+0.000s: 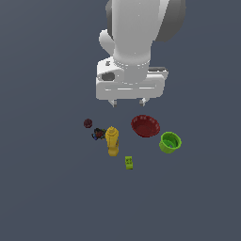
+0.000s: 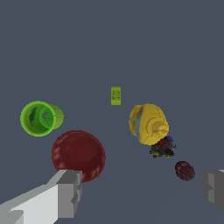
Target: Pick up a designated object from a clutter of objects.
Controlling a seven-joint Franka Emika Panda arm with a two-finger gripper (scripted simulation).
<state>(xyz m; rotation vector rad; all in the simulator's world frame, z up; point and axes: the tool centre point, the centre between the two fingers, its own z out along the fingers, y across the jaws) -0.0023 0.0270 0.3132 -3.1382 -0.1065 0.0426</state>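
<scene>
Above clutter, gripper (image 1: 127, 101) hovers, jaws wide apart, empty; maroon ball (image 1: 88, 123) untouched on tabletop (image 1: 47, 188); approach, grasp, lift remain.

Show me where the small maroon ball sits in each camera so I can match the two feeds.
Exterior view: the maroon ball is the item farthest toward the exterior view's left, apart from the others, just beyond the dark multicoloured lump.
Wrist view: the ball lies near one grey fingertip, untouched.
Shared landmark: the yellow bottle, with the lump between it and the ball in both.
</scene>
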